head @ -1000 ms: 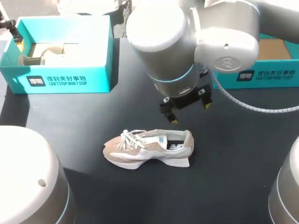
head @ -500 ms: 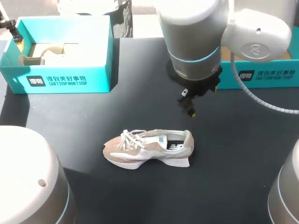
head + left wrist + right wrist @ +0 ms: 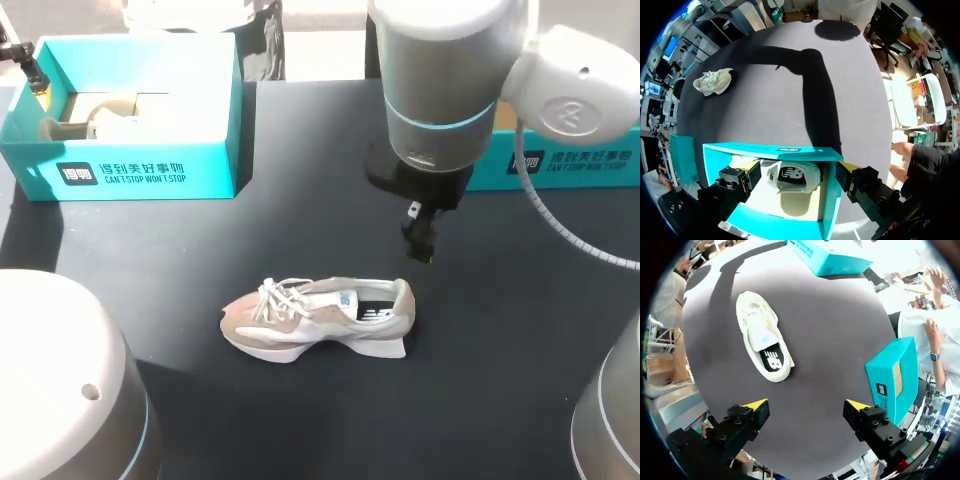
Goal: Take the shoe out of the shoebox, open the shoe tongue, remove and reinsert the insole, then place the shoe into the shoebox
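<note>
2nd teal box [image 3: 570,165] mostly behind right arm [image 3: 450,80], cut by frame edge.

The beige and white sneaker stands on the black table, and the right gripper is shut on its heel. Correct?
No: the right gripper is open and clear of the beige and white sneaker, which stands on the black table, as the right wrist view shows.

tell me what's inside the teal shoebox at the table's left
One pale shoe lies in the shoebox. In the head view the box's near wall hides its lower part and the floor.
</note>
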